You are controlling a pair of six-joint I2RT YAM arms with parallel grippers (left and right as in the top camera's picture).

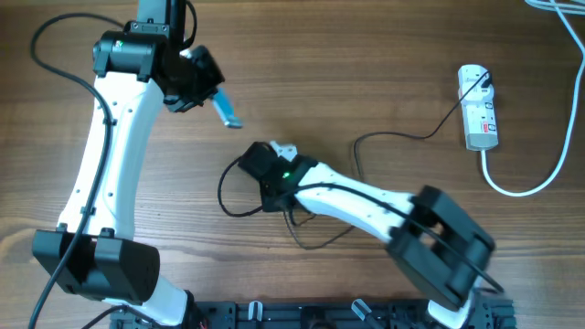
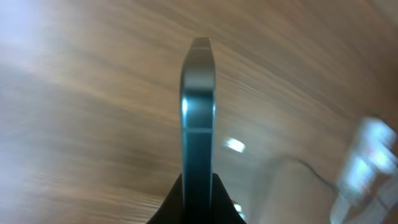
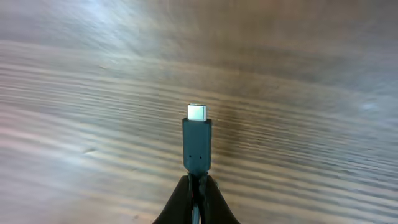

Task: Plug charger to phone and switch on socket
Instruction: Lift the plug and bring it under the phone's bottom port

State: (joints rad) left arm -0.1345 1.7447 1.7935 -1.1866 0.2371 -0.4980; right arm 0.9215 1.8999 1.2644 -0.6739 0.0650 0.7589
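My left gripper [image 1: 208,91] is shut on the phone [image 1: 224,108], a thin teal slab held edge-on above the table; in the left wrist view the phone [image 2: 198,118] stands straight up from the gripper's fingers [image 2: 198,202]. My right gripper [image 1: 272,153] is shut on the charger's connector [image 3: 196,142], a dark tip with a silver end pointing away from the fingers [image 3: 198,193]. The thin black charger cable [image 1: 402,137] runs across the table to its plug in the white socket [image 1: 477,108] at the far right. The two grippers are apart, the phone up and left of the connector.
A thick white lead [image 1: 535,178] loops from the socket toward the right edge. Slack black cable [image 1: 239,208] curls beside the right arm. The table is bare wood [image 1: 366,64] between arms and socket.
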